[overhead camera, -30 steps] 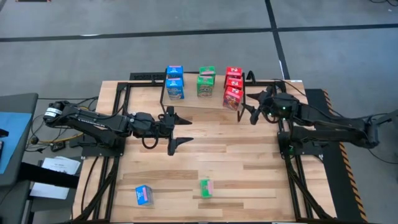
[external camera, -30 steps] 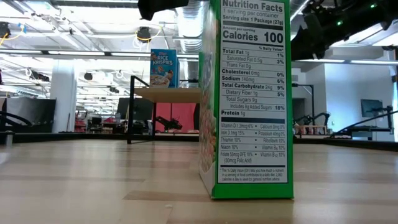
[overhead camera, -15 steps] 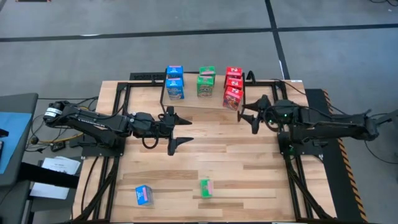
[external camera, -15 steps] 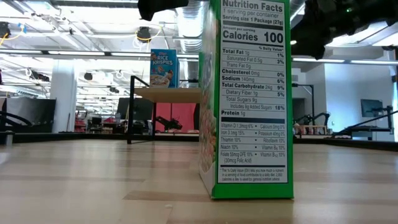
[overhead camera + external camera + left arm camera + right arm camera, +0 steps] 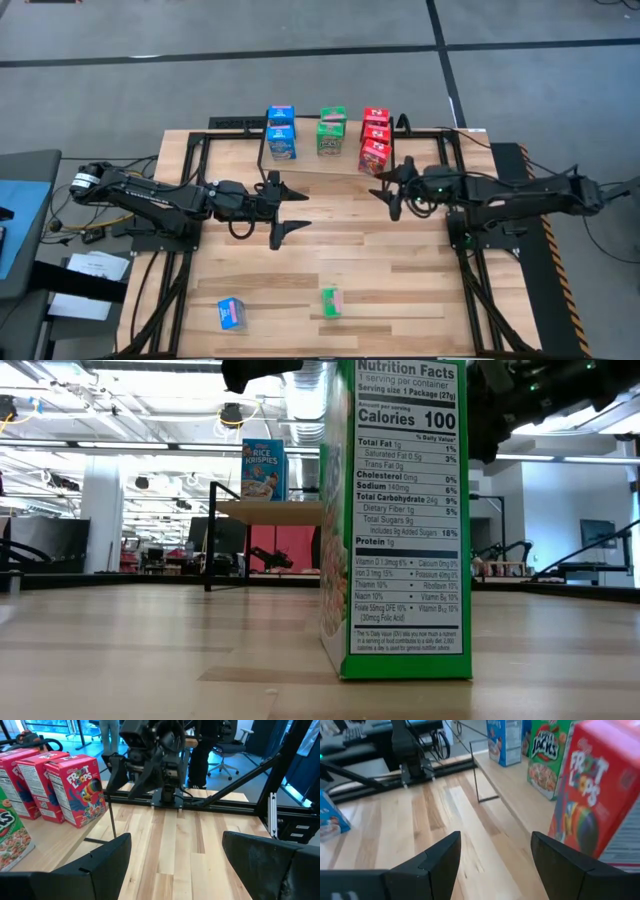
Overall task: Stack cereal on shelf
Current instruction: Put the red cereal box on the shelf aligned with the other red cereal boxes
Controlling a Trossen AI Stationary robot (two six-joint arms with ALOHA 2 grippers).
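- Right gripper: fingers apart, nothing between them, just in front of the red cereal boxes at the shelf's right end.
- Left gripper: fingers spread wide, empty, over mid-table in front of the shelf.
- On the shelf: blue boxes left, green boxes centre, red right.
- On the tabletop, near edge: one blue box and one green box, apart.

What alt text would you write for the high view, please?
Both open grippers, left and right, hover empty over the wooden table. Blue, green and red cereal boxes stand on the far shelf; one blue box and one green box remain near the front.
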